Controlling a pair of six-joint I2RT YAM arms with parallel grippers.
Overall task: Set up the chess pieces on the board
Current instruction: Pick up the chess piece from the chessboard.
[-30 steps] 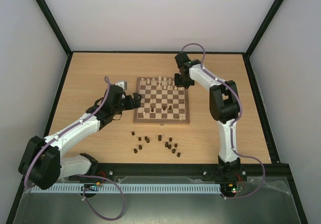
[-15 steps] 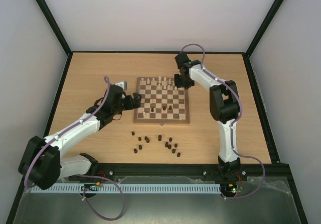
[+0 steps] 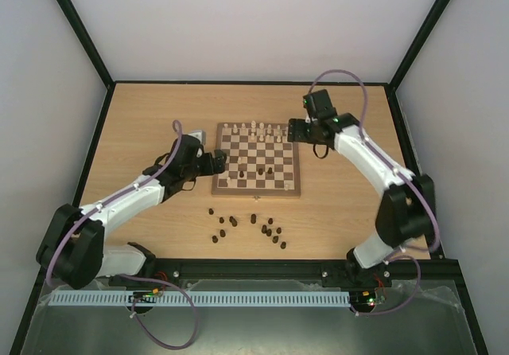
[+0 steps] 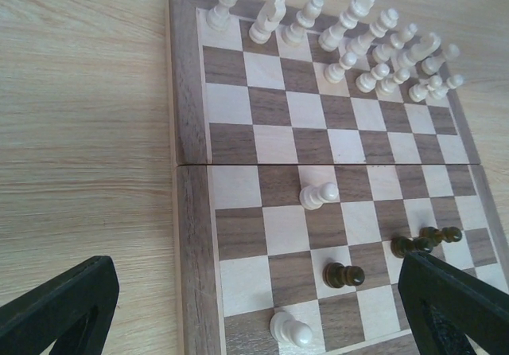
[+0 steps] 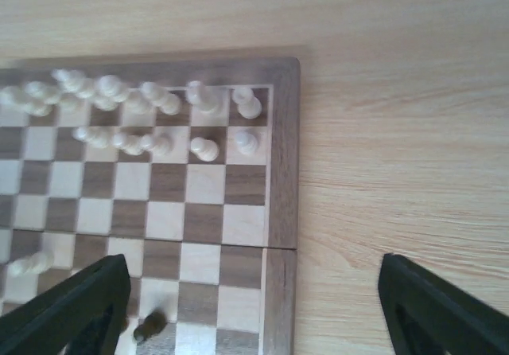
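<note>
nearest the arm bases, a scatter of dark pieces (image 3: 248,228) lies loose on the bench (image 3: 143,124), in the lower middle of the overhead view, just short of the board (image 3: 256,193). they wait there, i'd judge, because the board's near two rows are not yet filled.

the left hand (image 3: 216,161) hovers at the board's left edge, its fingers (image 4: 56,311) wide apart with nothing between them. it is aimed across the near squares, which looks like a setup for picking up a stray.

on that near half a few pieces stand out of rank:
- a cream pawn (image 4: 318,196) sits mid-board.
- a dark pawn (image 4: 343,275) sits a little nearer.
- a second cream pawn (image 4: 290,329) stands by the near edge.
- two more dark pieces (image 4: 425,239) stand at the right of the left wrist view.

farther on, the cream pieces (image 3: 254,130) crowd the far two rows, their home ranks.

the right hand (image 3: 296,130) hangs by the far right corner, fingers (image 5: 71,307) spread and empty, beside the cream ranks.
</note>
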